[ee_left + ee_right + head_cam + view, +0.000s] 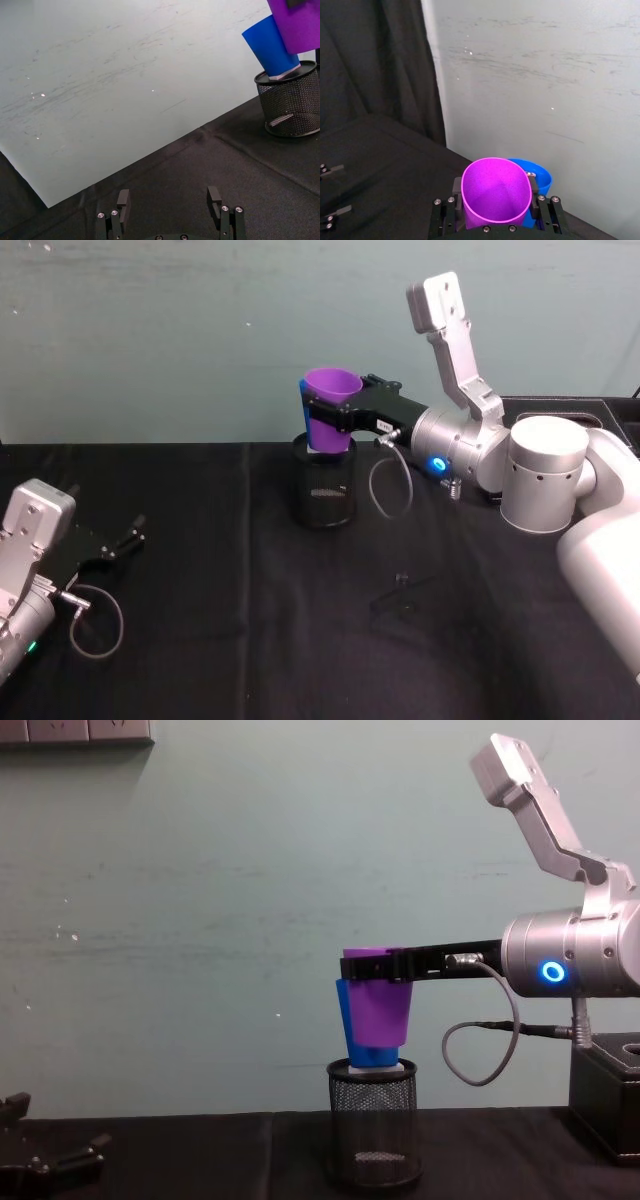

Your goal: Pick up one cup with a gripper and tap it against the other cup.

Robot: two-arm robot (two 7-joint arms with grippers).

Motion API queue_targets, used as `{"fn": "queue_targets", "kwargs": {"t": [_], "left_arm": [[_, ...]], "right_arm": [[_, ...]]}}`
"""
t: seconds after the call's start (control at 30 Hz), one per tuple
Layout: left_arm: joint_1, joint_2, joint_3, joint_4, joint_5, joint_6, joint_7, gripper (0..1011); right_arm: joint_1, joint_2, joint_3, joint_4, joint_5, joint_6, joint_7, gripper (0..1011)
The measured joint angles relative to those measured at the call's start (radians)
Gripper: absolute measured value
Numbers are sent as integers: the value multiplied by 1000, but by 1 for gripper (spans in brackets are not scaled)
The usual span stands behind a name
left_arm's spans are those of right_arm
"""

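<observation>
My right gripper (330, 425) is shut on the purple cup (331, 388), holding it upright in the air by its side, jaws on either flank (495, 186). The blue cup (346, 1020) stands in the top of a black wire-mesh pen holder (372, 1125), leaning slightly. The purple cup (380, 1010) sits pressed close against the blue one (541, 178), partly covering it; they look to be touching. My left gripper (133, 532) rests open low at the table's left, its fingers (123, 198) spread with nothing between them.
The mesh holder (322, 490) stands at the back middle of the black cloth, close to the pale green wall. A black box (610, 1110) sits at the back right. A small dark clip (400, 585) lies on the cloth in front.
</observation>
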Motion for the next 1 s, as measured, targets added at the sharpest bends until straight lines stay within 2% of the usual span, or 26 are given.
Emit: {"fn": "queue_targets", "kwargs": {"t": [0.37,0.7,1.0], "left_arm": [[0,0,0,0,0,0,0,1000],[0,0,0,0,0,0,0,1000],[0,0,0,0,0,0,0,1000]], "right_arm": [[-44,21,1,-66,-2,-8,12,735],[-105,61,8,-150,17,0,22,734],[-171,107,12,-256,36,-4,25,734]]}}
